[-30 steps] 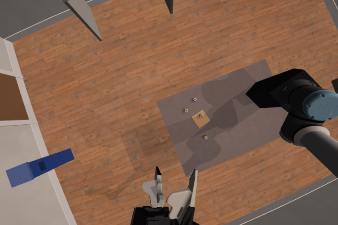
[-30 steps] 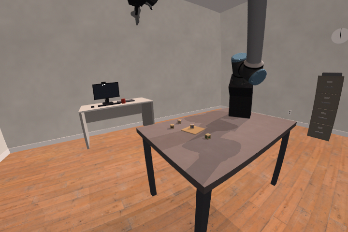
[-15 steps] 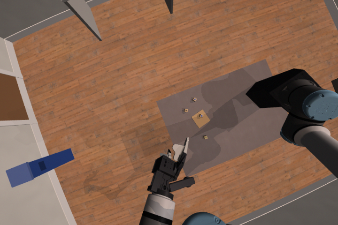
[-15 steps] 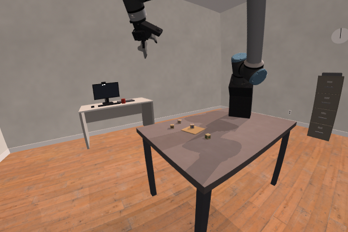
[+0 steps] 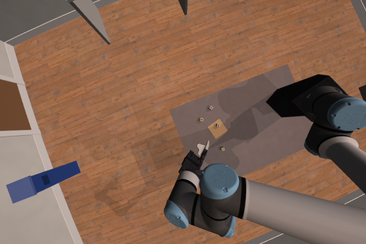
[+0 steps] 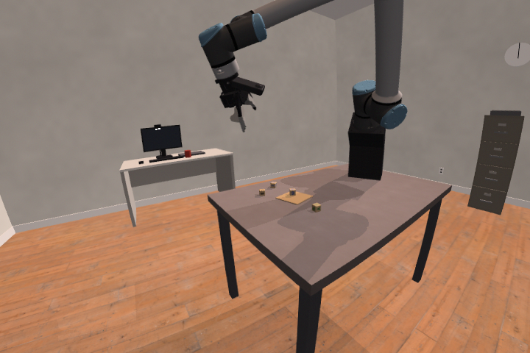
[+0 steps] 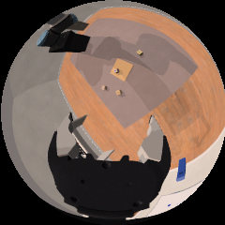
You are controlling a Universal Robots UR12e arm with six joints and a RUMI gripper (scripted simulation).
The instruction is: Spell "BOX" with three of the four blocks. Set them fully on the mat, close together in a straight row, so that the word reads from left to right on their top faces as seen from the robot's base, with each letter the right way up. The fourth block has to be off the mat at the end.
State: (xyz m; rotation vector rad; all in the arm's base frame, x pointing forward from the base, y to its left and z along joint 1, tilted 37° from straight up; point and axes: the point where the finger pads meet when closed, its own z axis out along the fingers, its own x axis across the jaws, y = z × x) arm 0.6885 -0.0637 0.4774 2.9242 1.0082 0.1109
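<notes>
Four small wooden cubes with letter faces lie spread on the grey-brown table top (image 6: 357, 232), and too little of their tops can be read to tell which letter is which. Nearest in the exterior view is the cube with a greenish side (image 6: 316, 207) (image 5: 222, 148) (image 7: 140, 52), which rests on bare table well apart from the others. Behind it lies the thin square tan mat (image 6: 294, 198) (image 5: 217, 128) (image 7: 122, 68), and one cube with a blue-marked top (image 5: 217, 125) (image 6: 292, 191) (image 7: 116, 70) stands on it, near the mat's middle. Farther on, off the mat, sit a cube with an orange-brown top (image 5: 201, 119) (image 6: 262, 191) (image 7: 119, 92) and, beyond that, a second blue-marked cube (image 5: 210, 108) (image 6: 273, 184) (image 7: 105, 87). High above the table's near-left corner hangs the black two-jaw gripper (image 6: 240, 114) (image 5: 203, 147) (image 7: 117, 136), its pale fingers spread fully wide with nothing between them, tilted down toward the table. At the far end rises the arm's black pedestal base (image 6: 366, 151).
</notes>
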